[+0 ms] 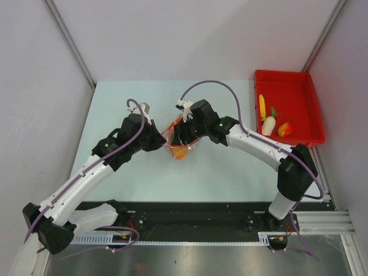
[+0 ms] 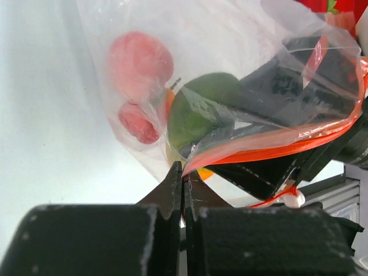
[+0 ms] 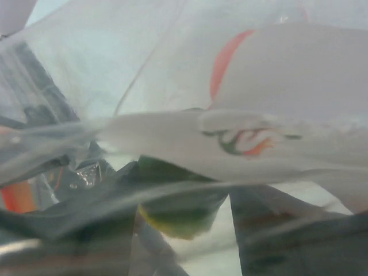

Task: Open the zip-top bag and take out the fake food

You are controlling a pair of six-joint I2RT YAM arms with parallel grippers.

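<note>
**Clear plastic bag gripped at mid-table, at least 4 toy pieces inside it**

Crinkly and transparent, the zip-top bag (image 1: 179,144) sits at the middle of the table (image 1: 230,172), between the 2 arms' tools. Its red-orange zip strip (image 2: 276,150) curves along a mouth that gapes open. Through the plastic show a pink piece (image 2: 140,60), a smaller red piece (image 2: 138,122) just below it, and a green fruit (image 2: 201,109) to the right of both, with an orange piece showing between.

The left gripper (image 2: 184,172) comes in from the left. Its jaws are pressed together, with the bag's edge pinched between them just under the strip. The right gripper (image 1: 185,133) meets the bag from the right. In the left wrist view its black body shows through the film at the mouth. The right wrist view is filled with blurred plastic and the green fruit, so I cannot tell how its jaws stand.

At the far right, well apart from the bag, a red tray (image 1: 287,75) holds 3 pieces: a yellow piece (image 1: 262,107), a white radish (image 1: 268,125) and an orange-red fruit (image 1: 285,129).
</note>
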